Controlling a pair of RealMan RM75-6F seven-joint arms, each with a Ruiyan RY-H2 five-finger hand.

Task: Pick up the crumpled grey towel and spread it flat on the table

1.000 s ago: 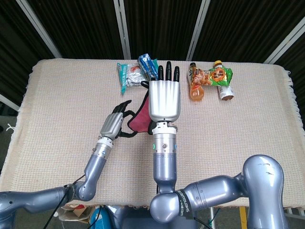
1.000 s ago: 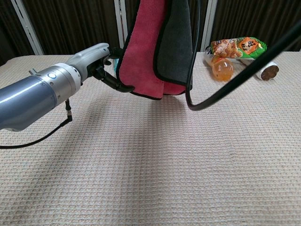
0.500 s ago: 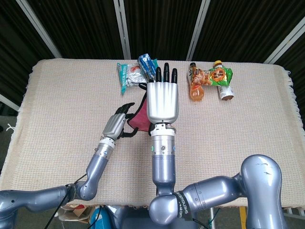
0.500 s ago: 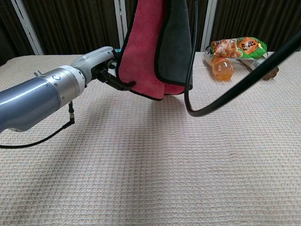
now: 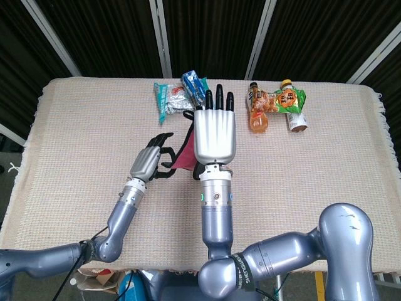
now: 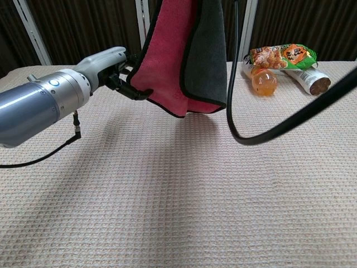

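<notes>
Chest view shows the towel [image 6: 189,56] hanging in the air above the desk [image 6: 184,190], folded on itself, its red face to the left and its grey face to the right, with the bottom edge clear of the cloth surface. Its top runs out of the picture, so the hold up there is hidden. In the head view the right robot hand [image 5: 215,133] is raised flat with its back to the camera, fingers straight, and the towel drops from beneath it; it evidently carries the towel, though how the fingers clamp it I cannot tell. The left robot hand [image 6: 114,70] has reached in from the side, and its dark fingers [image 6: 134,92] curl on the red edge, pinching or just hooking it.

Lifting is done; the step in hand is opening the fold. Next, the left needs a firm pinch on that edge, then the two should draw apart sideways to stretch the cloth before lowering it. Snack packets [image 5: 178,93] and a bottle [image 5: 258,113] lie at the far edge, so spreading nearer the robot seems safer.
</notes>
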